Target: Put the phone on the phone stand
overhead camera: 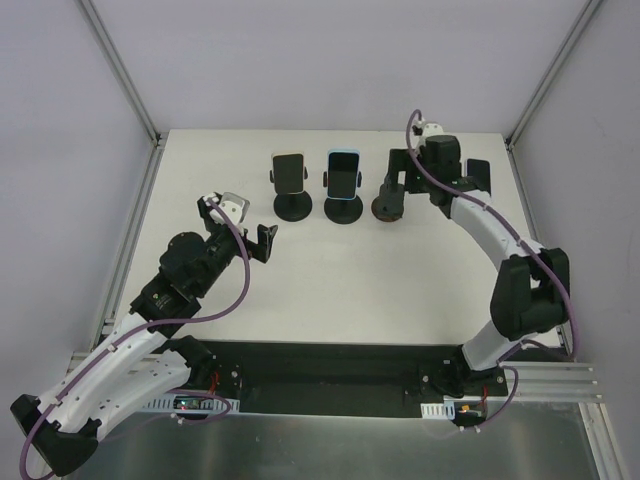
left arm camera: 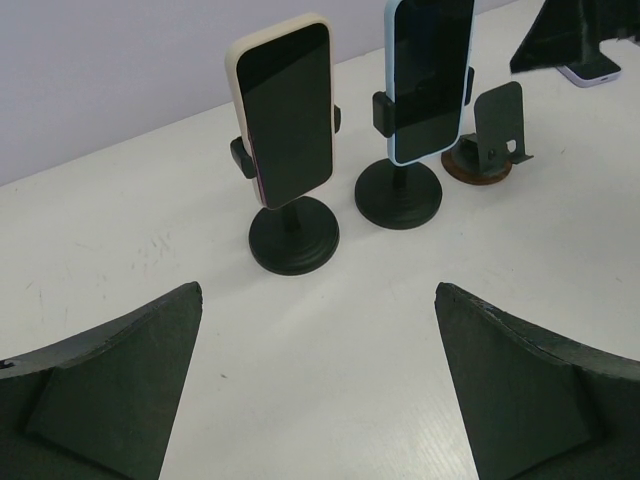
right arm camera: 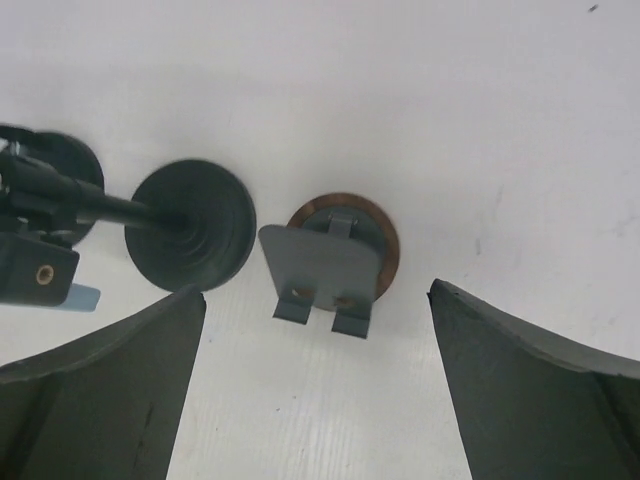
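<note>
An empty phone stand [overhead camera: 388, 207] with a brown round base and a grey back plate stands at the right end of a row; it also shows in the right wrist view [right arm camera: 325, 265] and the left wrist view [left arm camera: 495, 130]. A loose phone [overhead camera: 479, 176] lies flat on the table to its right, partly hidden by the right arm; its pale edge shows in the left wrist view [left arm camera: 595, 70]. My right gripper [overhead camera: 400, 172] is open and empty just above the empty stand [right arm camera: 315, 295]. My left gripper [overhead camera: 265, 243] is open and empty in front of the row [left arm camera: 318, 290].
Two black stands hold phones: a cream phone [overhead camera: 290, 171] [left arm camera: 285, 110] on the left and a blue phone [overhead camera: 343, 172] [left arm camera: 430, 75] in the middle. The middle stand's black base [right arm camera: 190, 225] sits close beside the empty stand. Frame posts line the table's sides.
</note>
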`<action>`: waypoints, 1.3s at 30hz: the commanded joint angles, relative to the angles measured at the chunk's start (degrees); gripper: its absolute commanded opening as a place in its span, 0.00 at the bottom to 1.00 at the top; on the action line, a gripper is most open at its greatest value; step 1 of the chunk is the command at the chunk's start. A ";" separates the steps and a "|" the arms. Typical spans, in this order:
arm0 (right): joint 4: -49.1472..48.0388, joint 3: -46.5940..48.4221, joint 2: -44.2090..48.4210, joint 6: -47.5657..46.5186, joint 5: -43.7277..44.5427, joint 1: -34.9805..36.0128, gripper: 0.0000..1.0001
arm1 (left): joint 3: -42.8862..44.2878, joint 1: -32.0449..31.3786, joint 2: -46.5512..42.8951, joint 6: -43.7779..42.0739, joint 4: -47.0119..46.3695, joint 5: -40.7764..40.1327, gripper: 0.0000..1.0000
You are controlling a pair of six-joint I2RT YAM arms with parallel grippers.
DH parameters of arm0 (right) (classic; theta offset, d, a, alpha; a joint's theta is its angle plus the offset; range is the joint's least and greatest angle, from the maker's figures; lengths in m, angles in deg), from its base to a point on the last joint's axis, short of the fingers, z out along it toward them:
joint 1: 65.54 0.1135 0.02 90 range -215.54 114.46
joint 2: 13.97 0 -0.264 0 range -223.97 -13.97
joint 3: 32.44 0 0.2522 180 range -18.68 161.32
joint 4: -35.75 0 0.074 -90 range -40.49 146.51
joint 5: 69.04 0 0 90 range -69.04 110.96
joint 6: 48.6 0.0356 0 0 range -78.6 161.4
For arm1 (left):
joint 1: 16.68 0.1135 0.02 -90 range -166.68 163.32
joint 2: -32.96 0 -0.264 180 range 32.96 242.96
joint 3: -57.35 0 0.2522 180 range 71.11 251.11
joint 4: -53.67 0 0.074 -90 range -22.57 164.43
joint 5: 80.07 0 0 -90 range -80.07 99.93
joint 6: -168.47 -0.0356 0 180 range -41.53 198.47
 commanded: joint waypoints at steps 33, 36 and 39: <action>28.38 49.01 -43.22 2.78 -12.56 -34.83 0.96 | 0.15 -0.30 3.04 -0.72 -2.04 1.82 0.99; 32.25 54.97 -46.56 3.40 -13.34 -34.83 0.96 | 0.15 -0.30 3.57 -0.89 -2.04 1.56 0.99; 35.15 59.20 -49.11 4.54 -14.40 -34.75 0.96 | 0.24 -0.21 4.27 -0.90 -2.04 1.56 0.99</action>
